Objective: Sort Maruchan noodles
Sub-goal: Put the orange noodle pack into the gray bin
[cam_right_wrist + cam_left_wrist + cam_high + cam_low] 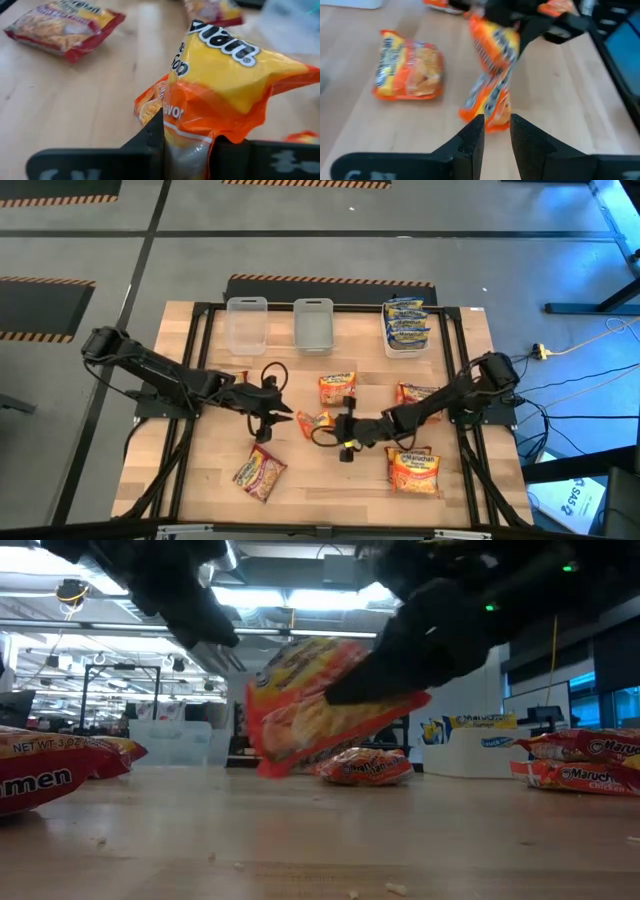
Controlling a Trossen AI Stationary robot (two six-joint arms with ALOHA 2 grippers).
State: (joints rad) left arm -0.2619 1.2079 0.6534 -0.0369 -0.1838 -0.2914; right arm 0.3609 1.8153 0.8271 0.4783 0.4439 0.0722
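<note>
The right claw (187, 150) pinches an orange packet (220, 85) upright above the table (65, 110), another packet (65, 27) lying beyond.

Bright lights shine from the ceiling (300, 595). The noodle packet (492, 70) past the fingers (470, 145) looks blurry.

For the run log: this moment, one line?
right gripper: shut on orange packet | left gripper: open, beside it | tubs: one holds blue packets
</note>
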